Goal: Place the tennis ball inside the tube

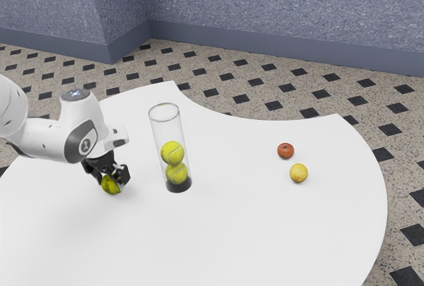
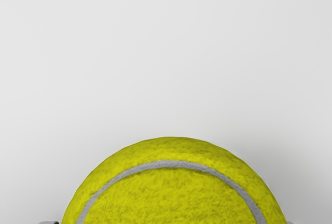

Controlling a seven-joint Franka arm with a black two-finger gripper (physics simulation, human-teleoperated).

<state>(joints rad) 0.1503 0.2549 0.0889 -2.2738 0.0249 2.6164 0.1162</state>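
My gripper (image 1: 112,179) grasping tennis ball (image 1: 110,185), low by white table (image 1: 199,246). Clear tube (image 1: 167,132) upright toward exterior view's right, rim (image 1: 150,113) well above held ball; should lift high before crossing.

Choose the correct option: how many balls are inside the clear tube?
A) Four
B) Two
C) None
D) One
B, because one yellow-green ball sits above another inside the clear tube.
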